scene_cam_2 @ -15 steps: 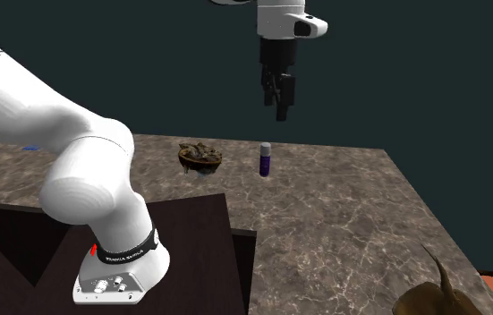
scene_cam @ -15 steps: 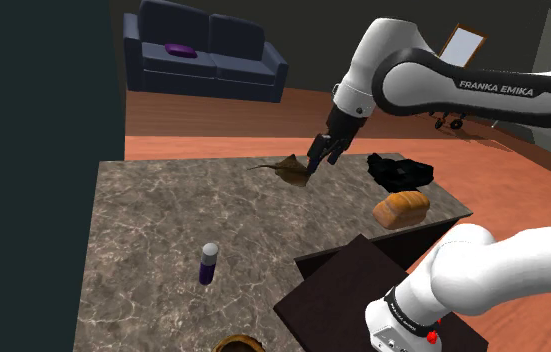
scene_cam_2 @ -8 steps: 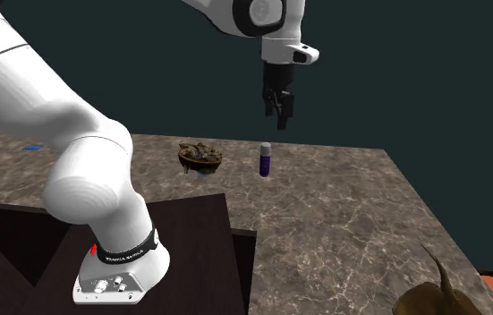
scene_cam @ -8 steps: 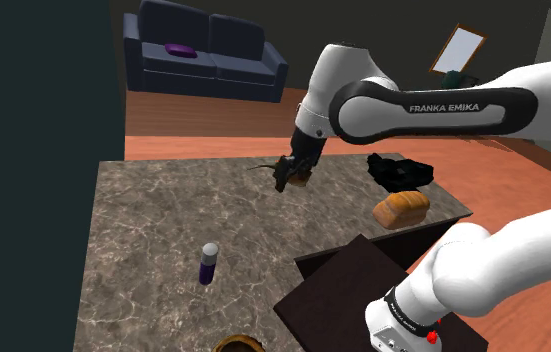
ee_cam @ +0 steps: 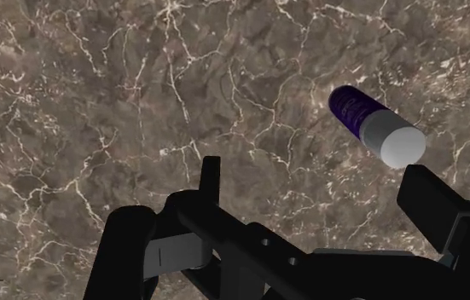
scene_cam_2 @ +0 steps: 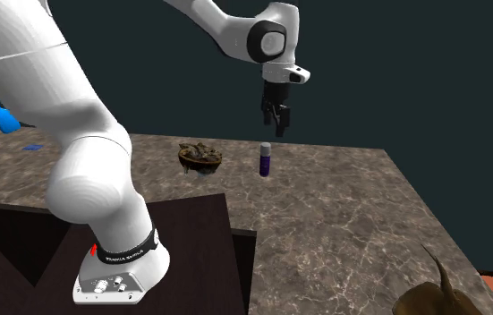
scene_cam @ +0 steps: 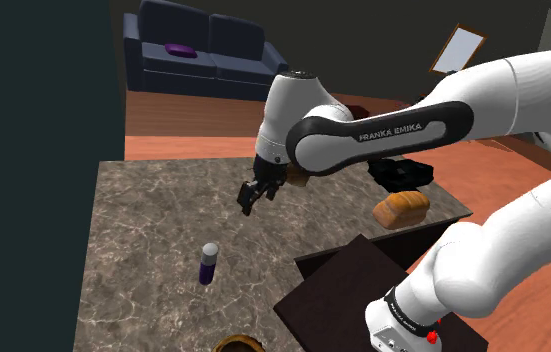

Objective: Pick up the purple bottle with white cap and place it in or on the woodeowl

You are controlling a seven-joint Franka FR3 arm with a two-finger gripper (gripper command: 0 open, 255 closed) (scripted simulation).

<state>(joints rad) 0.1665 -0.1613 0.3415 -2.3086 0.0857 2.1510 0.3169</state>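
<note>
A purple bottle with a pale grey-white cap [scene_cam: 208,263] stands upright on the marbled stone table [scene_cam: 153,215], also seen as the bottle [scene_cam_2: 265,160] in the second exterior view. My gripper [scene_cam: 251,196] hangs above the table, up and to the shoulder view's right of the bottle. It is open with nothing between its fingers. In the wrist view the bottle [ee_cam: 374,125] lies ahead of the gripper [ee_cam: 322,192], off toward one finger [ee_cam: 433,204]. A brown bowl [scene_cam_2: 200,157] sits close beside the bottle; its rim [scene_cam: 238,344] shows at the shoulder view's bottom edge.
A loaf of bread [scene_cam: 400,209] and a black object [scene_cam: 400,172] lie at the table's right end. A brown flat figure [scene_cam_2: 428,300] rests near the far edge. The dark stand [scene_cam: 363,290] borders the table. A blue spray bottle [scene_cam_2: 1,114] stands far left.
The arm has swung from the table's far edge toward the bottle, carrying the gripper down and to the shoulder view's left. The bottle and bowl have not moved.
</note>
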